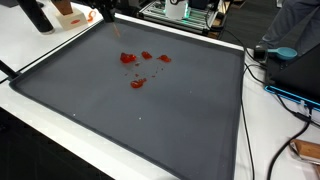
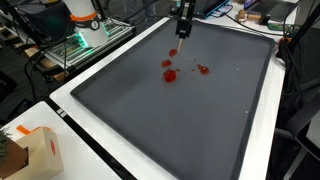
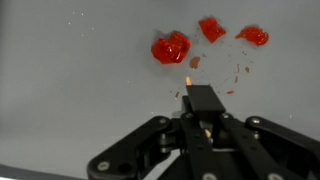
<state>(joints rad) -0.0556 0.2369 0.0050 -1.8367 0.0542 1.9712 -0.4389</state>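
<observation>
Looking at an exterior view: the pincer [image 1: 104,12] hangs over the far edge of a dark grey rectangular mat [image 1: 150,120] on a white surface [image 1: 30,110]. A slim light wood-coloured stick with an orange tip [image 1: 118,30] hangs from it. Small glossy red lumps [image 1: 127,58] lie scattered on the mat, just beyond the stick's end.

In an exterior view from across the mat: the pincer [image 2: 185,27] is near the mat's far side, with the lumps [image 2: 168,72] close below it. A cream block with a red mark stands on a separate surface [image 2: 130,170], well apart from the mat [image 2: 180,130].

Wrist view: the pincer [image 3: 204,100] has its fingers closed tight on the stick [image 3: 188,78]. The orange tip points at the lumps [image 3: 170,47], with three big ones and some red smears beside them. The tip does not touch the mat [image 3: 70,90].
</observation>
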